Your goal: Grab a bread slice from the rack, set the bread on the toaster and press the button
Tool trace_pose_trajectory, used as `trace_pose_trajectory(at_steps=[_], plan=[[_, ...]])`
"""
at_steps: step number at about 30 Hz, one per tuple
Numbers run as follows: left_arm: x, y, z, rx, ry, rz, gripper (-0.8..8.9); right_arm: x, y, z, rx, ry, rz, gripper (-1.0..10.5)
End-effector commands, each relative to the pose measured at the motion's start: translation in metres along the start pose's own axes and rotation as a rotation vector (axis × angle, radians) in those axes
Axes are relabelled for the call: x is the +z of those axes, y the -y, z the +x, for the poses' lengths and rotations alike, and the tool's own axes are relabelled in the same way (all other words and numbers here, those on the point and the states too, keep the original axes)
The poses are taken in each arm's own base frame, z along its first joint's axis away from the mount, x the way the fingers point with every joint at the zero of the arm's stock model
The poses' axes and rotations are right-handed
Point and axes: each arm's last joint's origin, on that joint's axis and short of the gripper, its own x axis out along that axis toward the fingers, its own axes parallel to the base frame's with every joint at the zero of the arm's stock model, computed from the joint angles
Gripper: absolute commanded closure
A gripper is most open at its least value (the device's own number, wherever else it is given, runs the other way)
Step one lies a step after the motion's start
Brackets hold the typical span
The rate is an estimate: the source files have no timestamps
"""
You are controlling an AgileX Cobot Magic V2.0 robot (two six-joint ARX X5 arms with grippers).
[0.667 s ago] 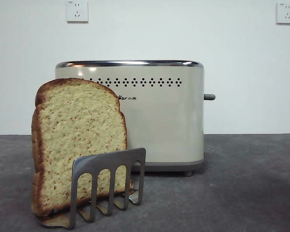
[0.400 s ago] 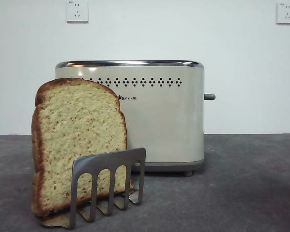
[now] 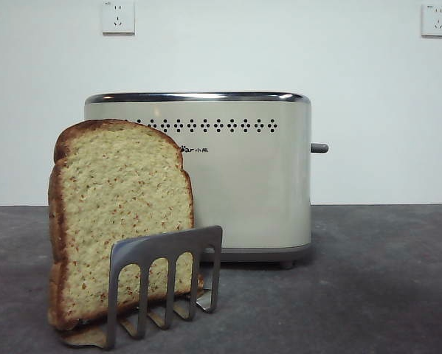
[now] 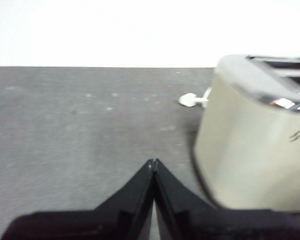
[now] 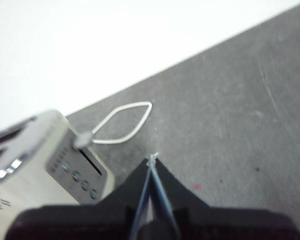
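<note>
A slice of bread (image 3: 121,221) with a dark crust stands upright in the small steel rack (image 3: 165,284) at the front left. Behind it stands the cream toaster (image 3: 235,177), its button (image 3: 319,147) sticking out of the narrow right side. No arm shows in the front view. My left gripper (image 4: 153,162) is shut and empty, beside one end of the toaster (image 4: 255,140). Over the grey table, my right gripper (image 5: 152,158) is shut with nothing in it, close to the toaster's (image 5: 39,165) lever end, where the button (image 5: 82,140) shows.
Two white wall sockets (image 3: 118,16) (image 3: 436,20) sit high on the back wall. A white cable (image 5: 124,125) loops on the grey table (image 3: 383,280) behind the toaster. Its white plug (image 4: 189,100) lies near the toaster's far end.
</note>
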Motion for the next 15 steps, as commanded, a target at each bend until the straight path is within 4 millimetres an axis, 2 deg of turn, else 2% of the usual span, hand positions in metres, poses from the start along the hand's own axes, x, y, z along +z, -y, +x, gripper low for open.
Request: trace_pose_trajectory(at_steps=[1, 9, 15], plan=[[0.024, 0.004, -0.002, -0.064, -0.033, -0.030, 8.19, 0.013, -0.007, -0.006, 0.008, 0.009, 0.004, 9.5], [0.093, 0.016, 0.011, -0.352, -0.328, -0.115, 8.19, 0.053, -0.032, -0.036, 0.135, -0.094, 0.010, 9.5], [0.138, 0.023, 0.031, -0.442, -0.568, -0.102, 8.19, 0.068, -0.042, -0.052, 0.130, -0.167, 0.005, 9.5]])
